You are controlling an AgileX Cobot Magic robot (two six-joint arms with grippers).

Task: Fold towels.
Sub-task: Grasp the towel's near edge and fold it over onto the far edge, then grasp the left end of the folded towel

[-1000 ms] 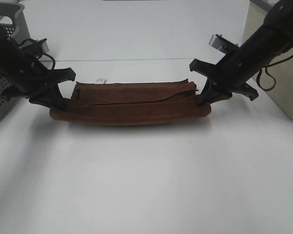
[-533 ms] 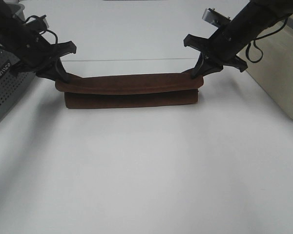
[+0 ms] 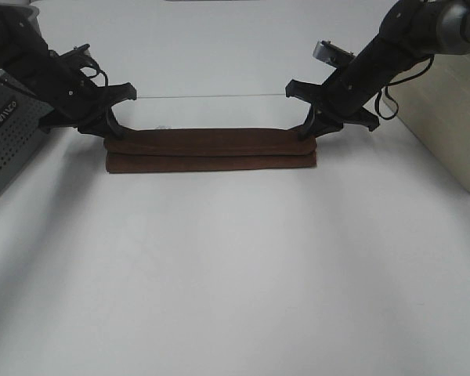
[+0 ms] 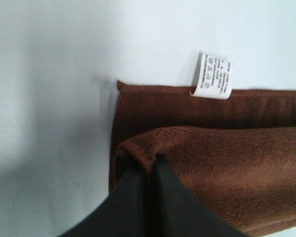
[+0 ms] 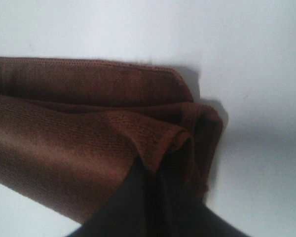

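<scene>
Over the last second the towel [image 3: 210, 150] had been carried across and lowered into a narrow doubled strip at the far side of the surface [image 3: 235, 274], left fingers [image 4: 173, 213] and right fingers [image 5: 133, 210] clamped on its end corners, so this fold looked finished.

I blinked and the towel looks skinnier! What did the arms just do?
The left gripper and right gripper carried the near edge of the towel away from the camera, folding it into a narrow strip. Both still pinch its ends. The gray basket stayed put.
</scene>
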